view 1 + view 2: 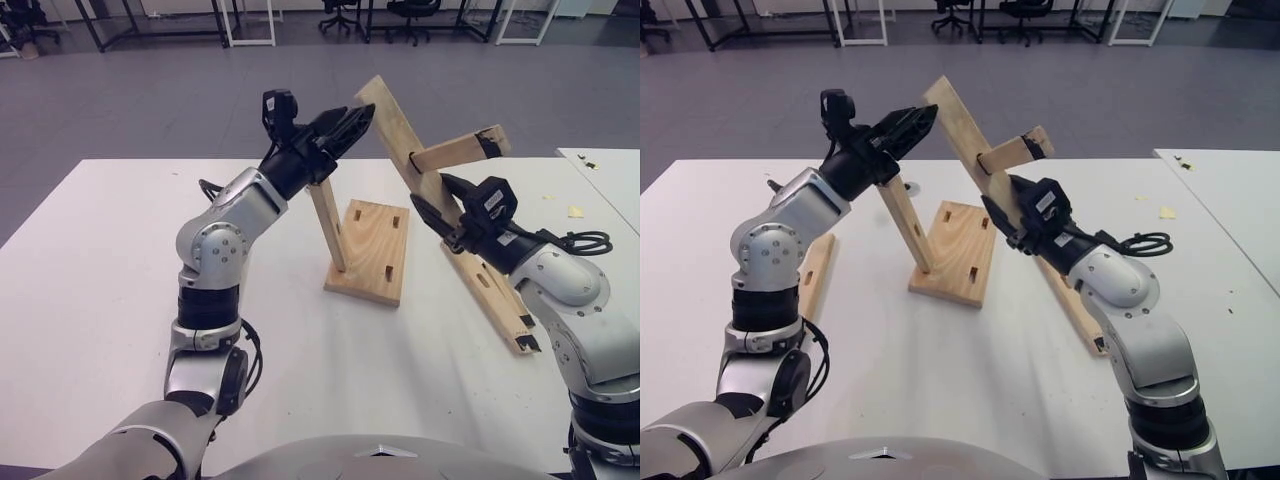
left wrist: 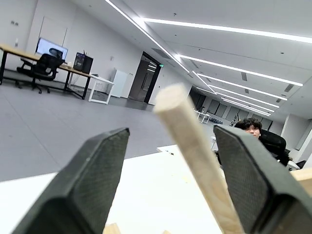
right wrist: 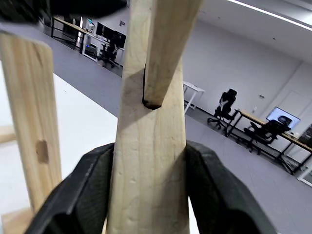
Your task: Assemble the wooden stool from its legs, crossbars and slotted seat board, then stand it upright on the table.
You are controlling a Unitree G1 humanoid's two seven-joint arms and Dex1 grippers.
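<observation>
The slotted seat board (image 1: 372, 250) lies flat on the white table (image 1: 90, 260). One wooden leg (image 1: 328, 225) stands tilted in a slot of it. My left gripper (image 1: 348, 122) is open close to the top end of the leg that my right gripper holds. My right gripper (image 1: 435, 215) is shut on a long slotted wooden leg (image 1: 395, 125) that is held up clear of the table. A crossbar (image 1: 458, 151) sticks out of a slot in it. Another wooden piece (image 1: 818, 270) lies flat by my left arm.
A black cable (image 1: 588, 240) loops out from my right wrist. A second white table (image 1: 612, 175) with small scraps stands to the right across a gap. Desks and office chairs stand far behind on the grey floor.
</observation>
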